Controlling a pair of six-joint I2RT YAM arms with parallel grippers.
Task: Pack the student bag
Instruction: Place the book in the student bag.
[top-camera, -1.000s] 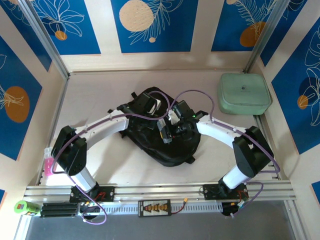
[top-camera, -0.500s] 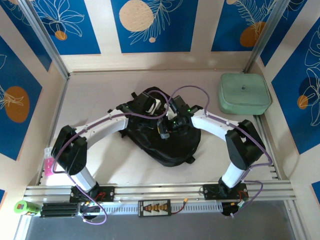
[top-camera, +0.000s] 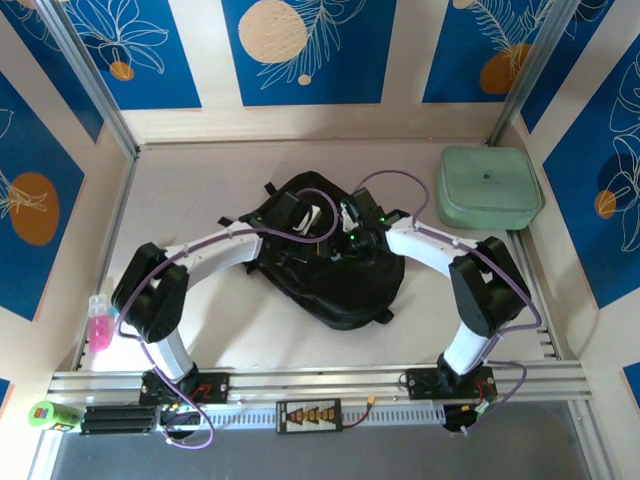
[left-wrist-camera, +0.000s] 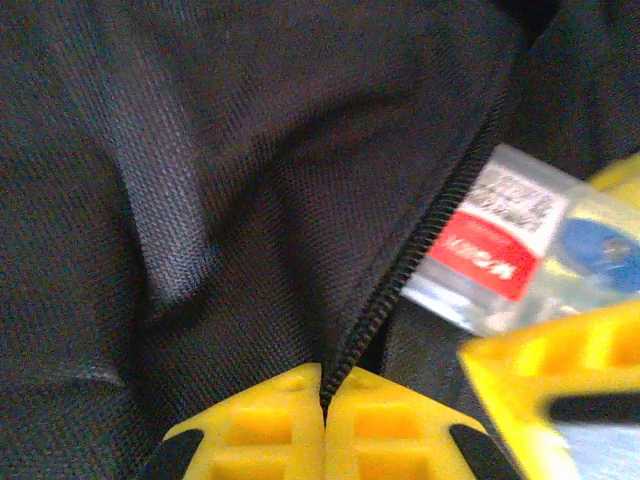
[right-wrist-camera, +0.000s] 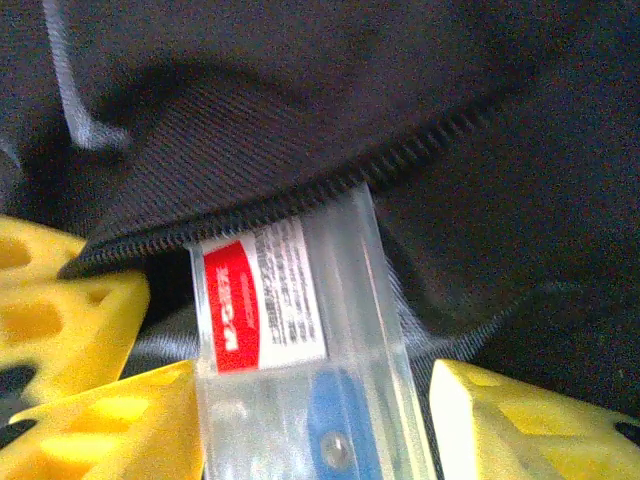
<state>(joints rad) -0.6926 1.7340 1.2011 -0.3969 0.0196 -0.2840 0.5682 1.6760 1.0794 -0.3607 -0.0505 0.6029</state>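
The black student bag (top-camera: 340, 285) lies in the middle of the table. Both arms reach into its upper part. My left gripper (left-wrist-camera: 325, 400) is shut on the bag's zipper edge (left-wrist-camera: 400, 290), holding the opening's lip. A clear plastic case (right-wrist-camera: 300, 330) with a red-and-white label and a blue item inside pokes partway under the zipper edge (right-wrist-camera: 330, 185) into the bag. My right gripper (right-wrist-camera: 312, 385) stands open around this case: the left finger touches it and a gap shows at the right finger (right-wrist-camera: 520, 420). In the top view the right gripper (top-camera: 345, 240) sits beside the left gripper (top-camera: 318, 225).
A pale mint-green zip case (top-camera: 488, 187) rests at the back right corner. A pink bottle (top-camera: 100, 325) stands at the left edge by the left arm's elbow. Metal frame posts (top-camera: 100, 90) rise at the back corners. A green item (top-camera: 50, 412) lies below the front rail.
The right gripper moved forward to the bag's opening with the clear case, then widened its jaws off the case. The left arm's elbow shifted slightly right, still holding the zipper edge.
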